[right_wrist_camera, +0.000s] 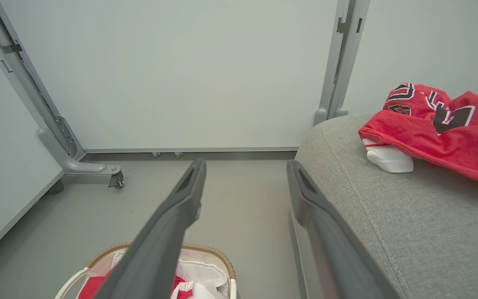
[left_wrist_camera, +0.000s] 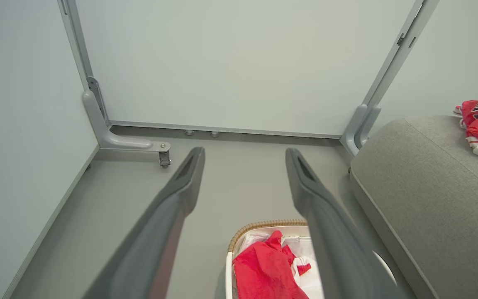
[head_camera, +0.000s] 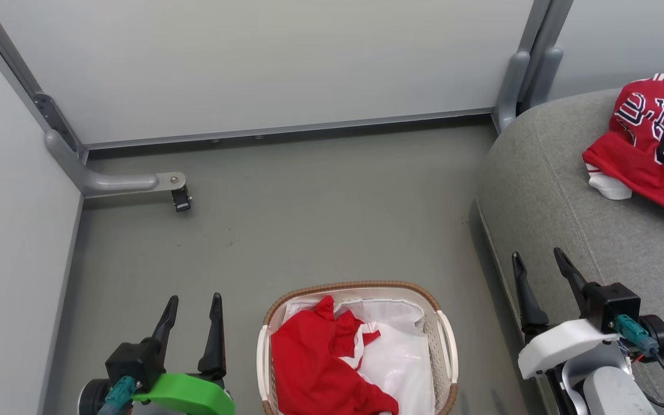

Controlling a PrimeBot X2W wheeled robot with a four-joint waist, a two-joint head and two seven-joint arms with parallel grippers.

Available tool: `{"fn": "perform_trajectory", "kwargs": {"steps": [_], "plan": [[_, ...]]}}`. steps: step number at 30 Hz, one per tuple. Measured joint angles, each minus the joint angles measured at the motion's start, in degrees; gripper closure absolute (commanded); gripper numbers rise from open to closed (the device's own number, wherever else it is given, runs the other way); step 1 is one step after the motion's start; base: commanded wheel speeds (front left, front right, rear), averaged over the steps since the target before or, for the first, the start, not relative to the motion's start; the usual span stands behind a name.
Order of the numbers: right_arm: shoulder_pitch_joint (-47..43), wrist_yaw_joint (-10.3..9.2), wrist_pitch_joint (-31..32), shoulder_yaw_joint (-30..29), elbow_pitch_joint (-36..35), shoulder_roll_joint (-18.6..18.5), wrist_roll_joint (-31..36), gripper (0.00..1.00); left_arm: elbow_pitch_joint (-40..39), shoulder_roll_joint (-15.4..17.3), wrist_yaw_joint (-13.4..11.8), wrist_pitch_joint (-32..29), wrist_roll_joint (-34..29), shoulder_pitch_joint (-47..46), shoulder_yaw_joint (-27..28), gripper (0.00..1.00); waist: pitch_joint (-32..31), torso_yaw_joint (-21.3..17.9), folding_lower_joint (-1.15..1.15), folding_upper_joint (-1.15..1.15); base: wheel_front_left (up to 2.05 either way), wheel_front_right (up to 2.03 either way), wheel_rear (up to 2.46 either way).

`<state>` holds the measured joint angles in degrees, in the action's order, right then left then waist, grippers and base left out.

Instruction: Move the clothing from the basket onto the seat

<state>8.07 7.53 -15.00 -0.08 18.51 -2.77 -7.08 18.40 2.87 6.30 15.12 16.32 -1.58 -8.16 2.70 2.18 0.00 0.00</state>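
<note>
One red garment (head_camera: 320,369) lies crumpled in the basket (head_camera: 361,286), left half, on the white liner (head_camera: 401,357). Lettered jersey (head_camera: 655,144) is already on the seat (head_camera: 568,230), far right, w/ a white piece (head_camera: 608,187) poking out under it. Right wrist view shows that clearest; left wrist view cuts the jersey off at its edge. Basket sits on the floor (head_camera: 309,219) btwn the arms. Left gripper (head_camera: 194,298) & right gripper (head_camera: 536,254): both spread wide, holding nothing.

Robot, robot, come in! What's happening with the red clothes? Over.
Left gripper open, empty; right gripper open, empty. Red garment in basket; lettered jersey on seat. Nothing blocking the basket.
</note>
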Motion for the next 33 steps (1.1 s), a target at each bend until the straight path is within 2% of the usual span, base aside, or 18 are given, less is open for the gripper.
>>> {"fn": "perform_trajectory", "kwargs": {"steps": [9,17,25,33], "plan": [[3.0,0.00,0.0,-0.1,-1.7,0.0,0.7,0.00,1.5,0.0,0.7,0.0,-3.7,-6.4,-3.3,0.00,4.1,-0.6,0.00,0.00,0.00,0.00,0.00],[8.1,0.00,0.0,-1.3,-4.5,0.0,2.6,0.00,6.0,1.0,1.0,0.0,-6.5,-18.5,-7.6,0.00,10.9,-1.6,0.00,0.00,0.00,0.00,0.00],[13.0,0.00,0.0,-2.0,-6.8,0.0,3.3,0.00,19.9,2.7,1.1,-1.8,-7.3,-31.2,-22.1,0.00,19.5,-3.0,0.01,0.00,0.00,0.00,0.00],[17.2,0.00,0.0,-1.4,-8.2,0.0,3.4,0.00,31.8,2.9,1.2,-2.5,-3.4,-39.3,-36.9,0.00,28.1,-4.8,0.01,0.00,0.00,0.00,0.00]]}}
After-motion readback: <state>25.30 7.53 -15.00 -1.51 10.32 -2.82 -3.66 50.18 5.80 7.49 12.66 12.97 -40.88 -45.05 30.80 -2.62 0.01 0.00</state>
